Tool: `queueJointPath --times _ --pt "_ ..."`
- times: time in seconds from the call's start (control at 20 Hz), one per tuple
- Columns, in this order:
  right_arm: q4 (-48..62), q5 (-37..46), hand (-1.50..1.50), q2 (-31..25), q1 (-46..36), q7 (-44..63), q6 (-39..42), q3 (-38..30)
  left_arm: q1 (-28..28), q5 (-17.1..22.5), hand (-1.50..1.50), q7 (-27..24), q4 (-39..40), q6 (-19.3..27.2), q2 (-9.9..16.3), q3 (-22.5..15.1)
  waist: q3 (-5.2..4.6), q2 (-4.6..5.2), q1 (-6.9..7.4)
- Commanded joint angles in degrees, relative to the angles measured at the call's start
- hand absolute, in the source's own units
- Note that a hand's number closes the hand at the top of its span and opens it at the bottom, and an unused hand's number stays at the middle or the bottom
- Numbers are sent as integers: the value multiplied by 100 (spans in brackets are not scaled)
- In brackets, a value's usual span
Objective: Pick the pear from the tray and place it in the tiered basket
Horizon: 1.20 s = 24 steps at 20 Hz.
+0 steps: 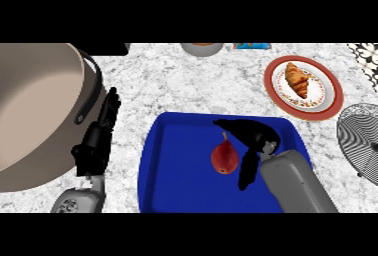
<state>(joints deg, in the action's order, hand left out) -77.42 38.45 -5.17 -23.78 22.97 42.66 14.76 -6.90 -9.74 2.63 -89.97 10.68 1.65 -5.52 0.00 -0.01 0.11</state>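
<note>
A red pear (224, 156) lies in the middle of the blue tray (177, 170), stem pointing away from me. My right hand (251, 132) hovers over the tray just right of and beyond the pear, fingers stretched leftward past the stem, open and holding nothing. The black wire tiered basket (360, 137) shows at the right edge, partly cut off. My left hand (100, 135) rests open on the counter left of the tray, fingers pointing away.
A large beige pot (37, 110) with a black handle fills the left side, close to my left hand. A red-rimmed plate (325, 107) with a croissant (297, 80) sits at the back right. A grey bowl (201, 48) stands at the far edge.
</note>
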Motion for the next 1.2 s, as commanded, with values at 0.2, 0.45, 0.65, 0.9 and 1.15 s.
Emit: queueJointPath --times 0.2,0.45,0.65,0.9,1.15 --pt "226 239 -150 -22 311 -652 -384 -110 -123 -66 0 -29 79 41 -81 109 1 3 -1" --pt "200 591 150 471 493 -419 -1099 121 -76 -193 0 456 -410 29 -73 -38 2 -5 4" --pt "816 1198 150 141 164 -1292 -1848 362 -147 143 0 -339 426 -217 -2 269 0 14 10" --pt "1330 1631 150 250 198 -1654 -2642 372 -186 196 0 0 94 -334 109 353 1 8 16" --pt "-489 2324 150 -2641 1572 -3348 -2396 1193 93 76 0 95 -12 -46 134 475 -2 -177 -494"
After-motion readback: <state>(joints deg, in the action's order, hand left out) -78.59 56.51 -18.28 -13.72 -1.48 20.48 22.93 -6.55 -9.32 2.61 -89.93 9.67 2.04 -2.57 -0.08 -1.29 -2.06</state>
